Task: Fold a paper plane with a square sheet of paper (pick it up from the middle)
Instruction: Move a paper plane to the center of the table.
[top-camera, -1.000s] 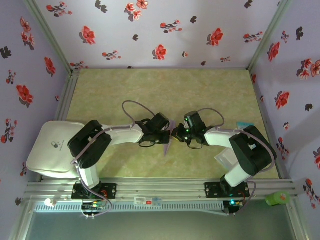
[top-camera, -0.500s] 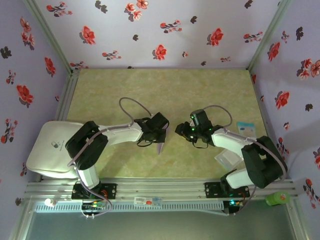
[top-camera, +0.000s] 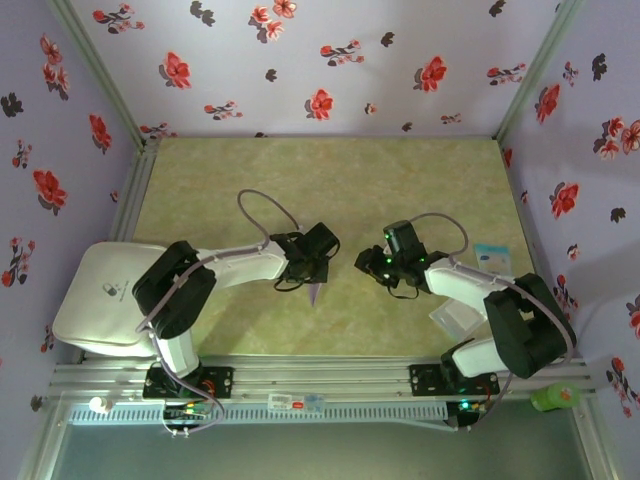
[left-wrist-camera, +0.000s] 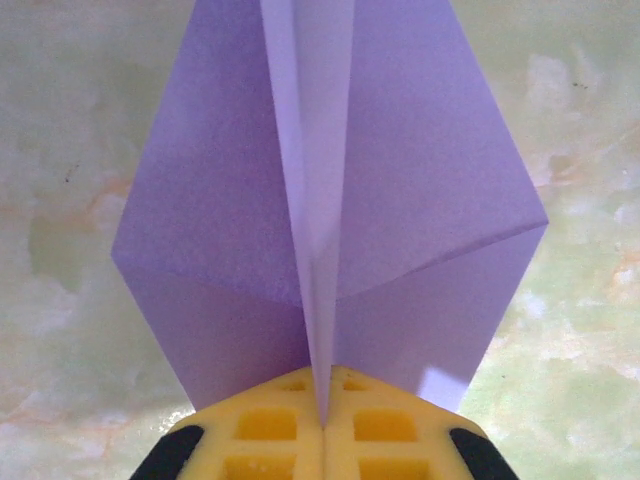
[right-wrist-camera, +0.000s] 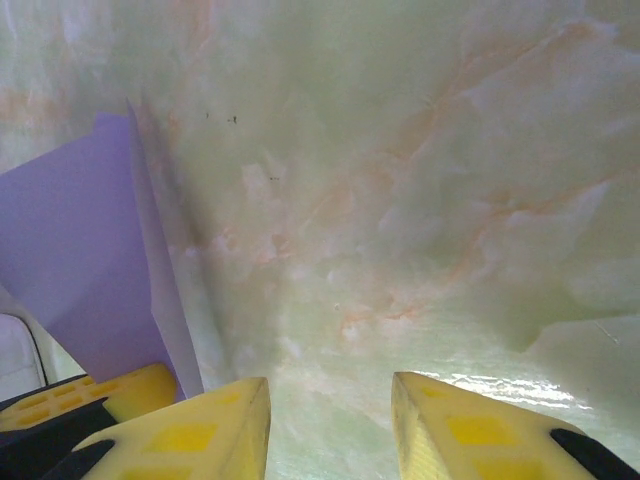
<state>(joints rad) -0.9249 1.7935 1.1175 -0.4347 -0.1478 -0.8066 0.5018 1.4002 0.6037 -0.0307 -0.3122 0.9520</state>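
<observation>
I read the left gripper (left-wrist-camera: 322, 405) as clamped shut on the centre crease of the paper plane (left-wrist-camera: 420, 200), which is over the middle of the table (top-camera: 400, 180) with its wings spread. The right gripper (right-wrist-camera: 330, 410) stands near it, jaws partly apart and gripping nothing.

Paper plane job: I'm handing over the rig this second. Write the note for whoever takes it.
Left gripper: shut on the paper plane, pinching its centre fold partway along, wings spread to either side.
Right gripper: open, empty, just right of the plane.
Done: the sheet is folded into a pointed dart.
Left: probably only to set the plane on the table and release.
</observation>
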